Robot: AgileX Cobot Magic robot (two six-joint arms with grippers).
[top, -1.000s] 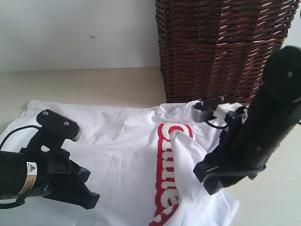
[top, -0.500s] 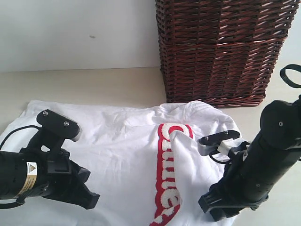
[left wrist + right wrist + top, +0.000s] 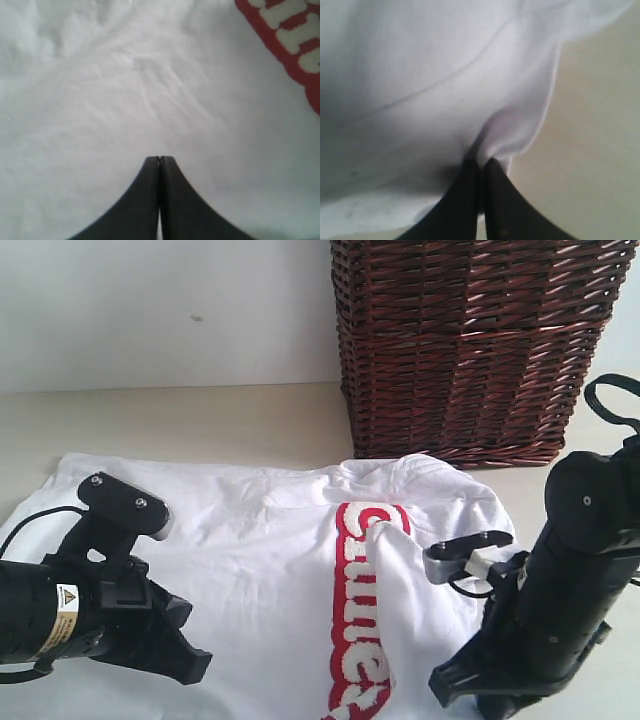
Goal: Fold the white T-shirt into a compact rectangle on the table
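Beige table [image 3: 200,420], wicker basket [image 3: 460,350] contents hidden, white T-shirt [image 3: 270,550]

The white T-shirt [image 3: 270,570] runs off the exterior view's lower edge, its red lettering [image 3: 360,620] cut short.

Both arms are matte black. The left arm [image 3: 70,615] carries a yellow warning sticker, a black cable and two screws; the right arm [image 3: 565,580] bears a grey bracket [image 3: 462,552] with white connector.

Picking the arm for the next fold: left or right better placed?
Right, probably. Its tool is shut on the soft white red-lettered T-shirt's edge; the left tool is shut, apparently holding nothing.
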